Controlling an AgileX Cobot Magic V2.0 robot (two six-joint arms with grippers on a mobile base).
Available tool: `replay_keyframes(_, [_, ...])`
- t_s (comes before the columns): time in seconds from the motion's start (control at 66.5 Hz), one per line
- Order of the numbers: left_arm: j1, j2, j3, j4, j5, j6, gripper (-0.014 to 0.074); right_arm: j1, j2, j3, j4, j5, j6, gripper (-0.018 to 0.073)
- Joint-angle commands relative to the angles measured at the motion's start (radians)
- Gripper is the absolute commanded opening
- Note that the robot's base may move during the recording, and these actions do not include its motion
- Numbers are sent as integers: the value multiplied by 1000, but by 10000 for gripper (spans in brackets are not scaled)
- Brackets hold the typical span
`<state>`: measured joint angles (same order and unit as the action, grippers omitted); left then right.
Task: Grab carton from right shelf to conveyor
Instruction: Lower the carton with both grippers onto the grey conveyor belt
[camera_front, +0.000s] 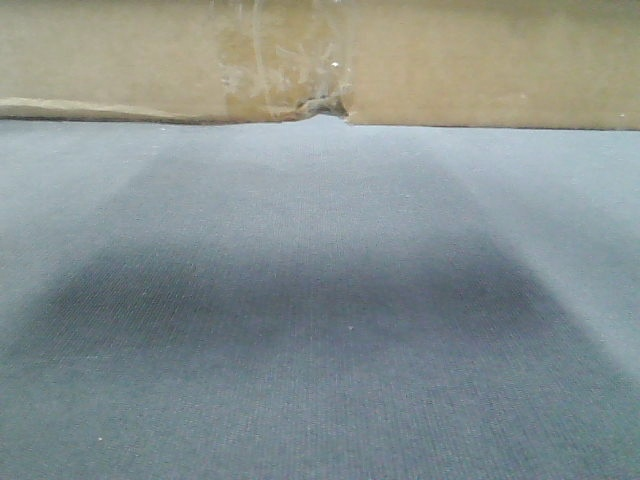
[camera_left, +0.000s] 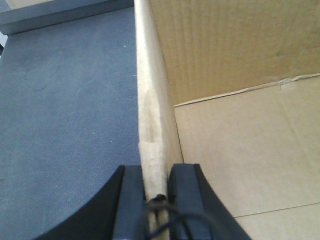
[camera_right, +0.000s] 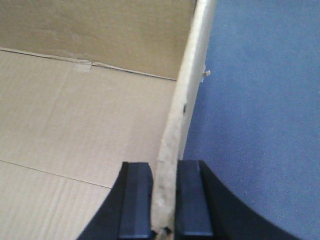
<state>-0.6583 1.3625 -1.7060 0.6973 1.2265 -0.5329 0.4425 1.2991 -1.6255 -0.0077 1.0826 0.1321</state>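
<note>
The carton (camera_front: 480, 60) shows plain brown corrugated board. The only marking on it is a glossy patch of clear tape (camera_front: 285, 55) on the lower band, with a small ragged tear (camera_front: 322, 105) below it at the bottom edge. In the front view that bottom edge runs the full width of the picture and meets the conveyor (camera_front: 320, 300), whose dark grey-blue woven belt fills everything nearer the camera. A darker shadow lies across the middle of the belt.

The left tool (camera_left: 156, 175) points down over the carton's left wall. Its black fingers (camera_left: 131, 200) are drawn narrow, one on each side of the wall's pale top edge, and they hold it. The belt lies outside the wall, and the carton's floor and far inner wall show on the inside.

The right tool (camera_right: 164, 172) is posed the same way on the opposite wall. Its fingers (camera_right: 135, 200) clamp the worn cardboard edge between them, with the carton's interior on one side and the blue belt on the other.
</note>
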Motion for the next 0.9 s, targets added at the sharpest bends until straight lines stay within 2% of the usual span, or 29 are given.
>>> replay_keyframes(0.0, [0,-8,-3,77,-5,5,-17,-1,-13,-4,2,-21,-16,-67])
replay_keyframes(0.542, [0,-8,-3,75,-5,5,-17,-1,-13,-4,2,-21,-16,-67])
replay_keyframes(0.887, [0,-8,-3,75,-5,5,-17,-1,-13,-4,8,-73,-16,-67])
